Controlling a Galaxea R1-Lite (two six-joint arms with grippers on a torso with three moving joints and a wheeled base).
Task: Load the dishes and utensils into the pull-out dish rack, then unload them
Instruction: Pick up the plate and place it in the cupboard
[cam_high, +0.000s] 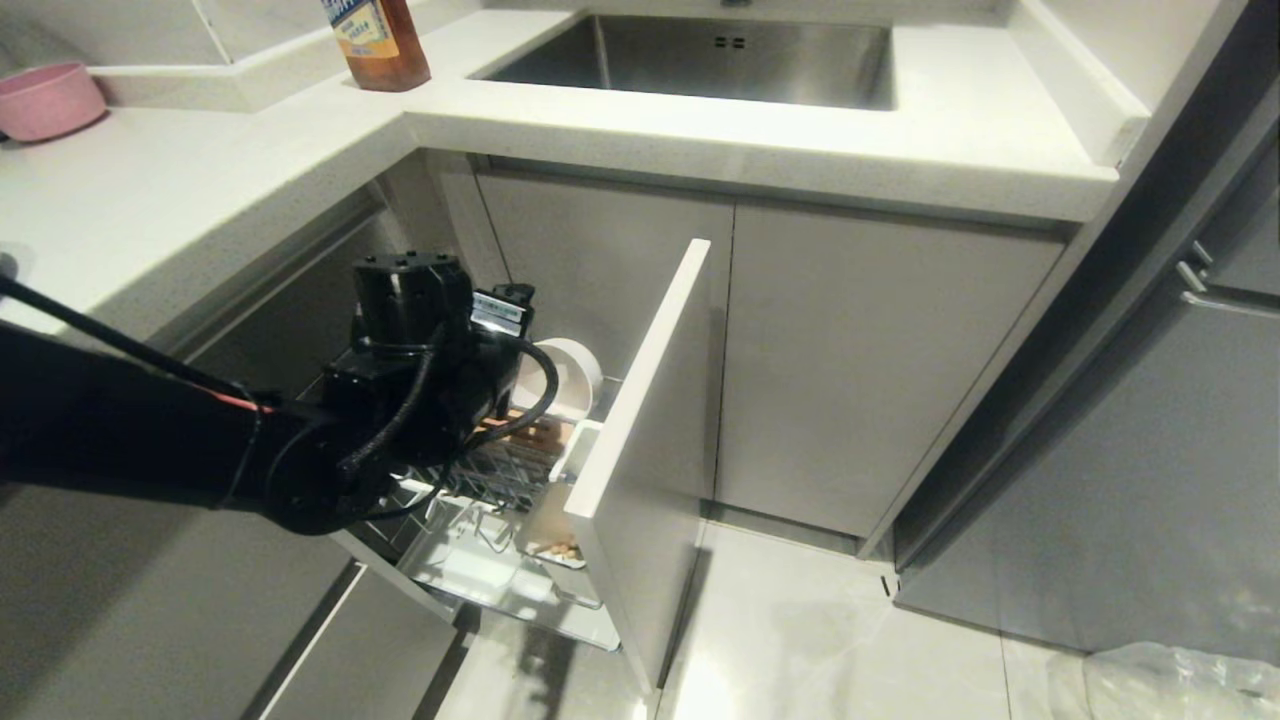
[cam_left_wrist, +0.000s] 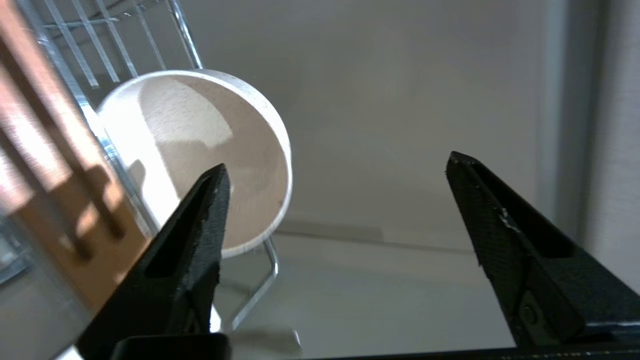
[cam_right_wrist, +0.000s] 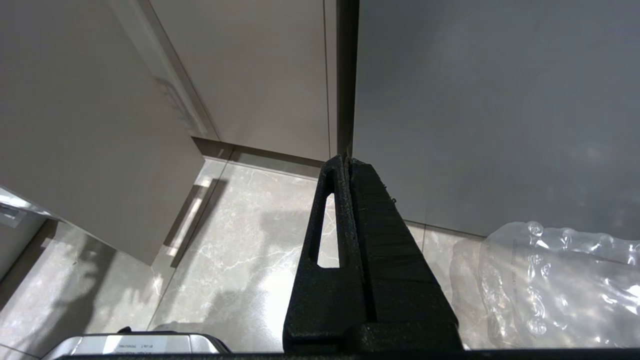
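— Over the pull-out dish rack, that's where my left gripper hung, fingers spread wide with nothing between them. The bowl stood on edge in the wires, leaning beside the wooden strip, its hollow facing me.

— And it touched nothing?

— One fingertip lay across the bowl's rim from where I looked; I couldn't tell whether it touched or only passed in front. That was my worry. A bowl tilted on thin chrome wire looked easy to tip, so I judged a sideways brush would roll it off its seat or knock it against the drawer front.

— What else could have spoiled it?

— My arm sat low among the prongs. Lifting at a slant might have snagged a cable or a finger on the wires and jolted the whole basket.

— The plate, chopsticks, spoon?

— I couldn't make them out; my arm hid most of the rack in the head view.

— Your other hand?

— The right gripper hung parked over the floor, fingers pressed together, beside a crumpled plastic bag.
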